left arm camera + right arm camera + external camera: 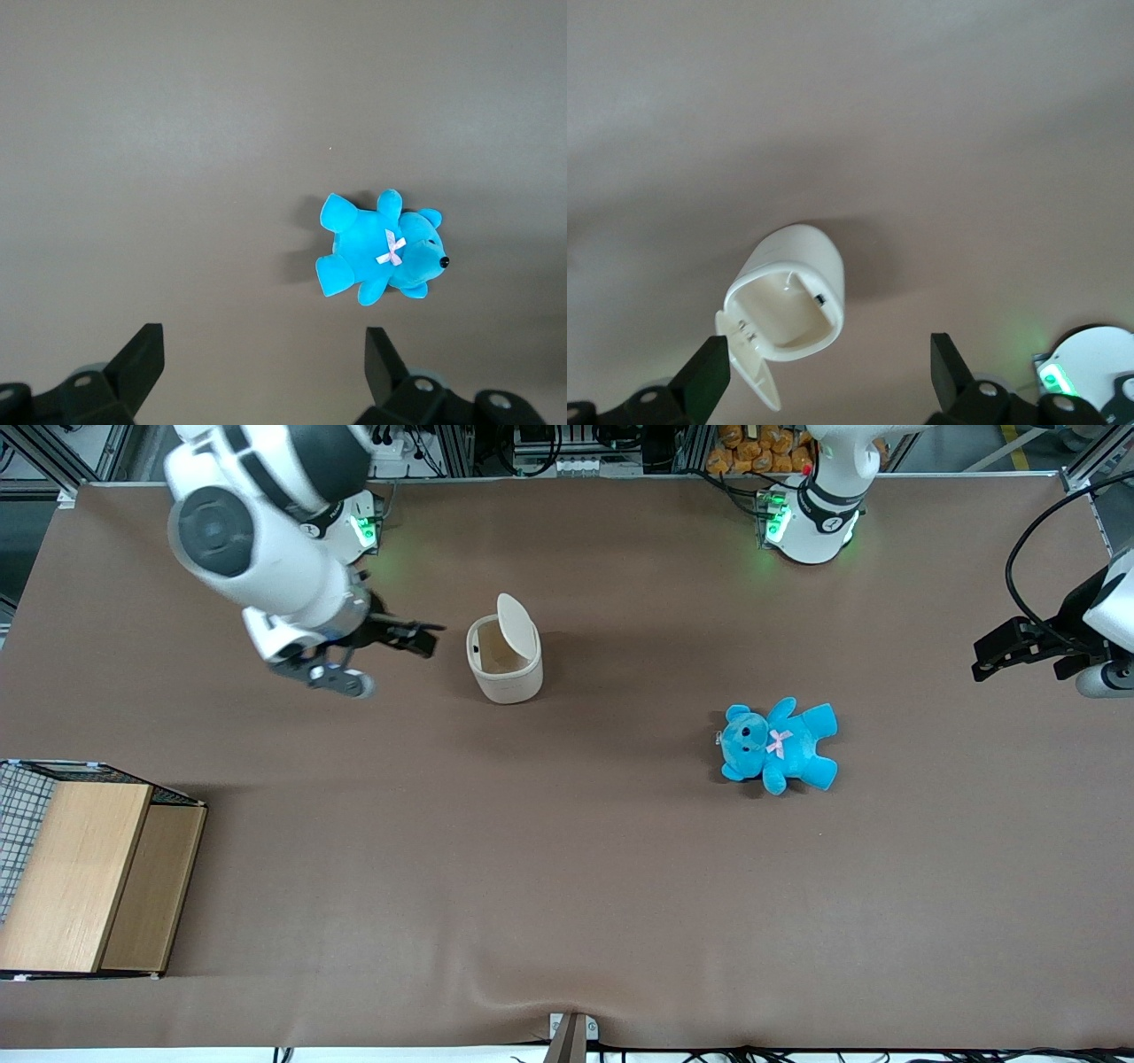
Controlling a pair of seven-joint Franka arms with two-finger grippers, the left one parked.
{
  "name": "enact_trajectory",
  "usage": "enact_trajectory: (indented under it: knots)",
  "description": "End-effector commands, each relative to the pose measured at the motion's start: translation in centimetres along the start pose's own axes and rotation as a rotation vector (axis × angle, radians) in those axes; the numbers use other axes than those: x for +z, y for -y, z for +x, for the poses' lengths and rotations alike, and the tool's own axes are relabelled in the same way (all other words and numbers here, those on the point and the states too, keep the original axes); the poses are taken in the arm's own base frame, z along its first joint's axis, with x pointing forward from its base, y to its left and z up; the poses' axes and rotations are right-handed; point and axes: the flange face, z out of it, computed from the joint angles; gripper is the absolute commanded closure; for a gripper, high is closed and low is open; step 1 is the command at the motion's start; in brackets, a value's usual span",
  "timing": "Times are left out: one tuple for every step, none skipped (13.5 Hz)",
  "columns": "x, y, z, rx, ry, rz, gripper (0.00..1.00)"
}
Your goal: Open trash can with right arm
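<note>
Cream-white trash can (pixel 505 662), black end effector (pixel 423 638) beside it, brown table (pixel 567 886) — blue teddy (pixel 779 746), pink bow.

The trash can (pixel 505 660), a small cream-white bin with a rounded-square body, stands upright on the brown table with its hinged lid (pixel 516 625) flipped up and the hollow inside showing. The right arm's gripper (pixel 427 640), fingers spread apart, hovers just beside it at about its nine o'clock in the front view, not touching.
</note>
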Motion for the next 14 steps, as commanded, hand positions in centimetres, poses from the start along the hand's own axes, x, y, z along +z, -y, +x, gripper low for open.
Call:
enact_trajectory:
  knots:
    - [-1.4, -3.0, 3.1, -0.036, 0.01, 0.028, 0.0]
    - [-2.1, -4.3, 4.1, -0.044, -0.005, 0.035, 0.0]
    - [-2.6, -5.1, 4.7, -0.04, -0.017, 0.037, 0.0]
    - [-3.0, -5.9, 5.3, -0.03, -0.023, 0.041, 0.0]
    - [-3.3, -6.5, 5.7, -0.025, -0.027, 0.046, 0.0]
    - [-3.5, -7.1, 6.0, -0.044, -0.039, 0.034, 0.0]
    - [-3.7, -7.5, 6.3, -0.068, -0.057, 0.01, 0.0]
    - [-4.0, -8.3, 6.8, -0.077, -0.072, -0.003, 0.0]
    - [-4.3, -9.0, 7.2, -0.084, -0.077, -0.003, 0.0]
    - [-4.8, -9.8, 7.6, -0.096, -0.082, 0.002, 0.0]
    - [-5.1, -10.2, 7.7, -0.108, -0.085, 0.004, 0.0]
    - [-5.9, -10.4, 7.6, -0.115, -0.097, 0.01, 0.0]
    - [-6.2, -10.5, 7.4, -0.114, -0.099, 0.01, 0.0]
    - [-6.8, -10.6, 7.0, -0.116, -0.1, 0.006, 0.0]
